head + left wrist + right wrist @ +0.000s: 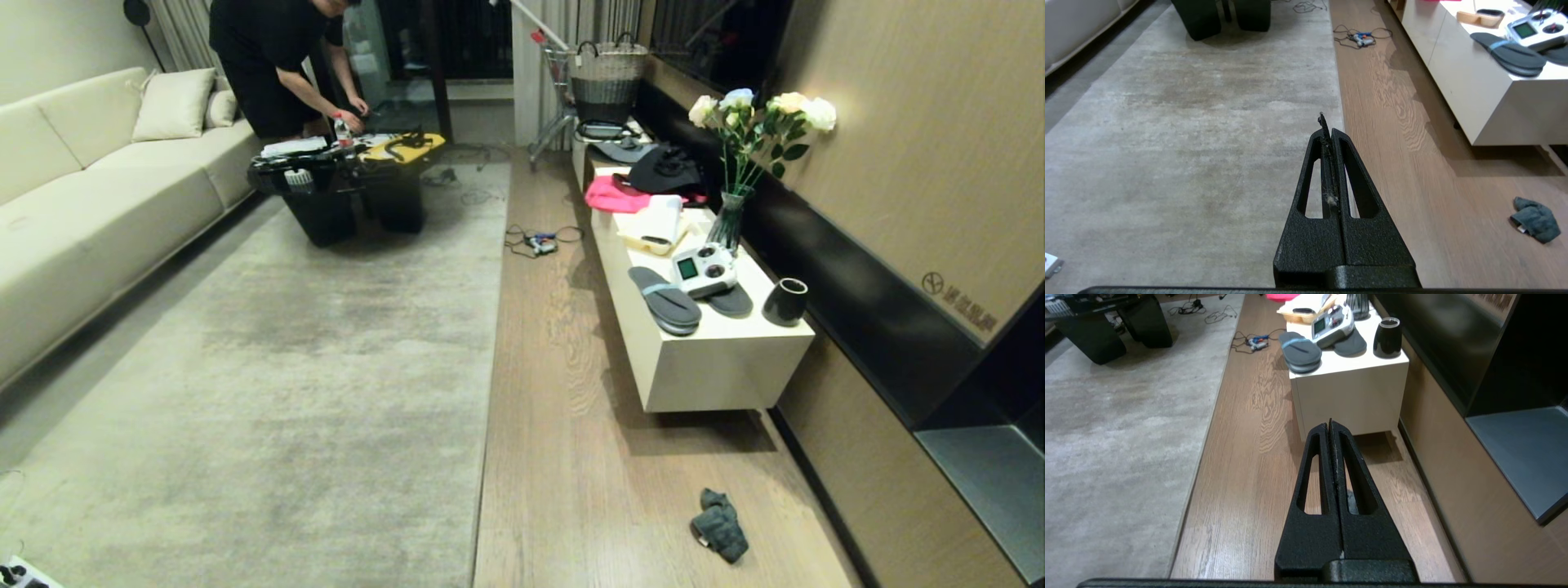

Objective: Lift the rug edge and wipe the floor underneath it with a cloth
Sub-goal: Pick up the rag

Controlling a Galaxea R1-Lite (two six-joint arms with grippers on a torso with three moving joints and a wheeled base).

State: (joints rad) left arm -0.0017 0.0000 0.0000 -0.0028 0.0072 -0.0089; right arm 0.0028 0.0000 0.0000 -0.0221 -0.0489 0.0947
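The cloth [718,524] lies lower right on the floor [571,457], nearer my right pincer [1329,424]; both pincers pressed together, empty.

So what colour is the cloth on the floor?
Dark grey-teal; the cloth shows best in the left wrist view.

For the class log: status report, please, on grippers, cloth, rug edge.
Left gripper and right gripper shut, empty. Cloth on floor, apart from rug edge. Edge flat. Nothing between.
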